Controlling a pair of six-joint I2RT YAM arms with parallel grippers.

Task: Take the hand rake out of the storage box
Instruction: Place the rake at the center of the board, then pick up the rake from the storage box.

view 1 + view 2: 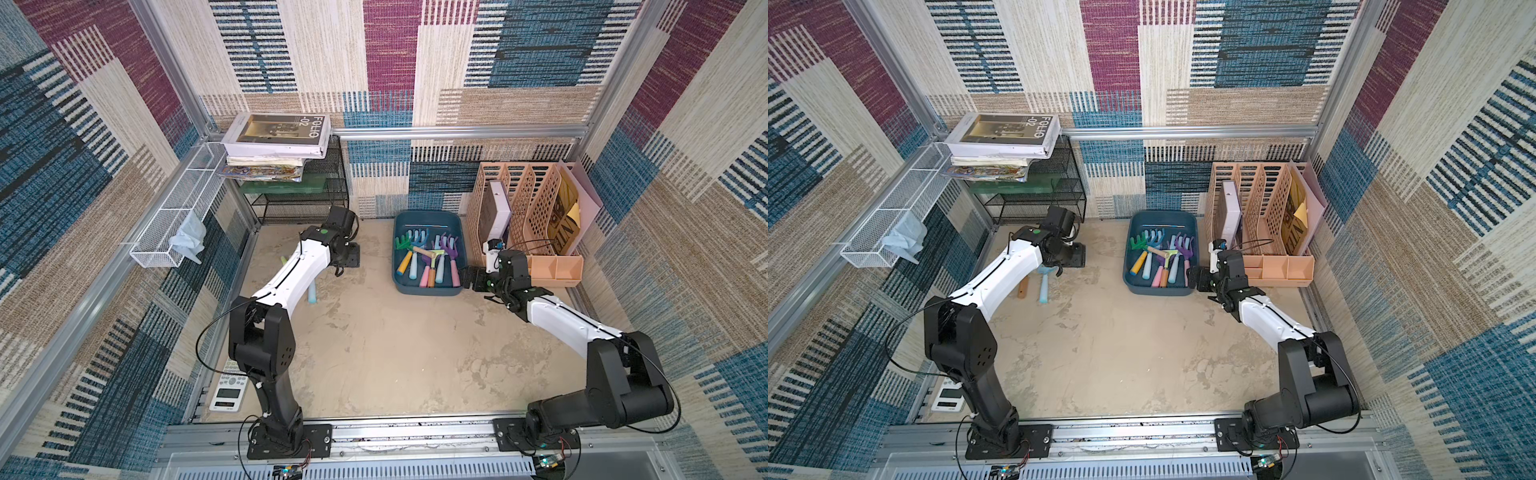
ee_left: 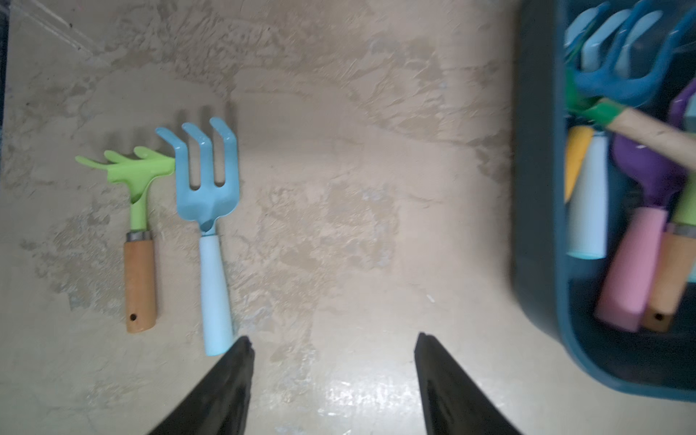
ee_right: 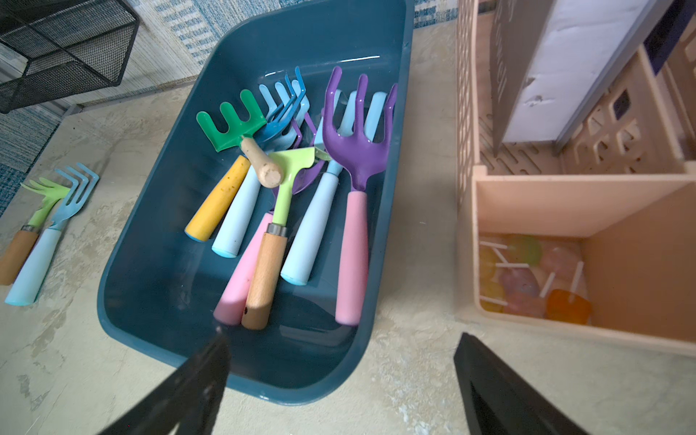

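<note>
The teal storage box (image 1: pixel 428 291) (image 1: pixel 1160 290) stands at the back of the table with several hand rakes in it, among them a purple one with a pink handle (image 3: pixel 356 211). Outside it lie a light blue rake (image 2: pixel 209 233) (image 1: pixel 1043 286) and a green rake with a wooden handle (image 2: pixel 139 241). My left gripper (image 2: pixel 333 337) (image 1: pixel 347 254) is open and empty, the blue rake's handle end just beside one fingertip. My right gripper (image 3: pixel 343 334) (image 1: pixel 473 278) is open at the box's near right corner, one finger over the box wall (image 3: pixel 158 226).
A peach slotted organizer (image 1: pixel 528 216) stands right of the box, with lollipops (image 3: pixel 527 282) in its front compartment. A black mesh shelf (image 1: pixel 299 199) carrying books (image 1: pixel 278 137) is at the back left. A white wire basket (image 1: pixel 174 220) hangs on the left rail. A calculator (image 1: pixel 226 388) lies beside the left arm.
</note>
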